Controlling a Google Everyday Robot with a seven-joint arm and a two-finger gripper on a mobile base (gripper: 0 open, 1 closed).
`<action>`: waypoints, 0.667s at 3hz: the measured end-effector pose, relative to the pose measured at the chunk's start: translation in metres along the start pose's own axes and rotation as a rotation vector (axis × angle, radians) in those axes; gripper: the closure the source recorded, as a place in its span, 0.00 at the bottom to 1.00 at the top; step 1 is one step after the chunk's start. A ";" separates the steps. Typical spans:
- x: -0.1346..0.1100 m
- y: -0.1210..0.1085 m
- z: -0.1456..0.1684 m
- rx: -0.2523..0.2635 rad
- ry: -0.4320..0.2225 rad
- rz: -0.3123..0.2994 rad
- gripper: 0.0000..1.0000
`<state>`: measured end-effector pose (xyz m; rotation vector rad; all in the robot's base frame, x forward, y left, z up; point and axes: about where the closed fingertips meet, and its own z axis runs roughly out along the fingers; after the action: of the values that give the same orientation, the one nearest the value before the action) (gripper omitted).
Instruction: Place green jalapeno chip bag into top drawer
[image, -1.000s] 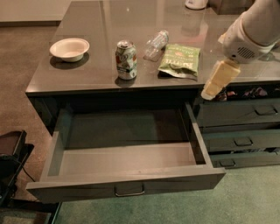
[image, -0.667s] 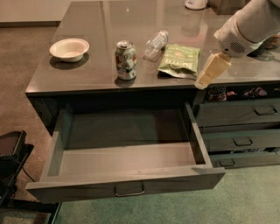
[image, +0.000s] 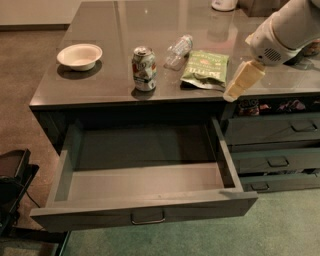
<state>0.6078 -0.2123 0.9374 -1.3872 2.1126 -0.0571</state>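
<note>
The pincer (image: 234, 91) has been moved from the counter's front edge and brought in toward the green jalapeno chip bag (image: 206, 69). It is now held at a tilt, tip down, just beside the bag's near corner. Whether contact has been made cannot be told, nor whether the pincer is spread or pressed together. Nothing is being carried: the bag is seen lying flat on the counter (image: 125, 25), between the pincer and the soda can (image: 144, 69), with the clear bottle (image: 179, 50) just beyond it. The top drawer (image: 145, 212) is pulled out wide below the pincer, toward the can's side, and nothing is seen inside it. The approach is judged nearly done; the grasp has not yet been made.
</note>
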 end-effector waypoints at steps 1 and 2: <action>-0.006 -0.011 0.013 -0.009 -0.052 0.017 0.00; -0.018 -0.023 0.030 -0.033 -0.109 0.028 0.00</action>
<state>0.6468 -0.1996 0.9292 -1.3479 2.0507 0.0633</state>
